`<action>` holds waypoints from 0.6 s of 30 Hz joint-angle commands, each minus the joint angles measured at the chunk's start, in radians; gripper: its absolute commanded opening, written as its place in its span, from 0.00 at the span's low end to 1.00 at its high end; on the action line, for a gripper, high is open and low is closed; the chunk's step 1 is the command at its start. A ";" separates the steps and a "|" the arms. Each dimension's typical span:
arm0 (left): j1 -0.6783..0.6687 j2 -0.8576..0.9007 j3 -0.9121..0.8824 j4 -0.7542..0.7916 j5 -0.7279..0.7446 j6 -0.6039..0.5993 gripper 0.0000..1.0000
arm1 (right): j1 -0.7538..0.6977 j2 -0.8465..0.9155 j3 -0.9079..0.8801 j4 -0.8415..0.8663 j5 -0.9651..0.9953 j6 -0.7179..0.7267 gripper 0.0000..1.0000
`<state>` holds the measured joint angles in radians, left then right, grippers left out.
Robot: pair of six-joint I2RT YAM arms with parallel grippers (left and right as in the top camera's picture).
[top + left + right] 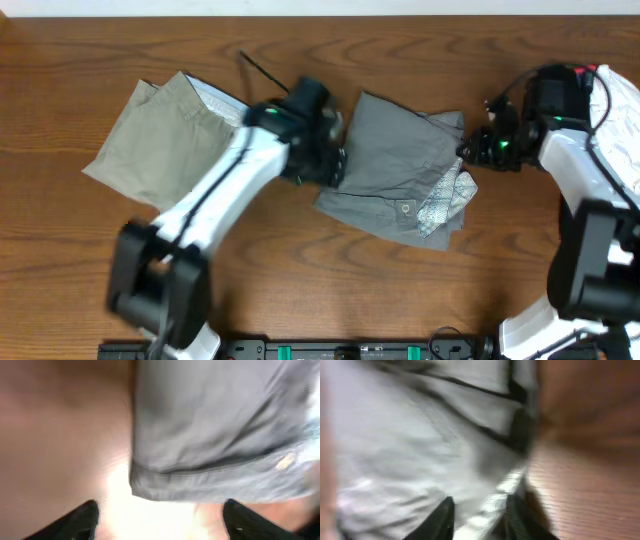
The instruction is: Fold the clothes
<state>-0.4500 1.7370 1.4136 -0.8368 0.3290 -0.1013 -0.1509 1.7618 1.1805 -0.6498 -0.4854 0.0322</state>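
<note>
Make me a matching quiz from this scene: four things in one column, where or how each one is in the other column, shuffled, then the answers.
Things:
1. grey shorts
2. beige shorts
3. left gripper
4. right gripper

Places or states:
A. at the right edge of the grey shorts
B. in the middle, between both grippers
C. fingers wide apart, nothing between them, at the left edge of the grey shorts
D. far left, no gripper on it

Pairs: 1-B, 2-D, 3-C, 4-A
</note>
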 commanded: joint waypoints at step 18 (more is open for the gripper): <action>0.138 0.352 0.013 0.264 0.445 0.043 0.91 | 0.039 -0.200 -0.004 -0.126 -0.204 -0.055 0.44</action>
<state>-0.3103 2.0705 1.4273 -0.5934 0.7296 -0.0654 -0.1314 1.5681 1.1805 -0.7712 -0.6628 0.0013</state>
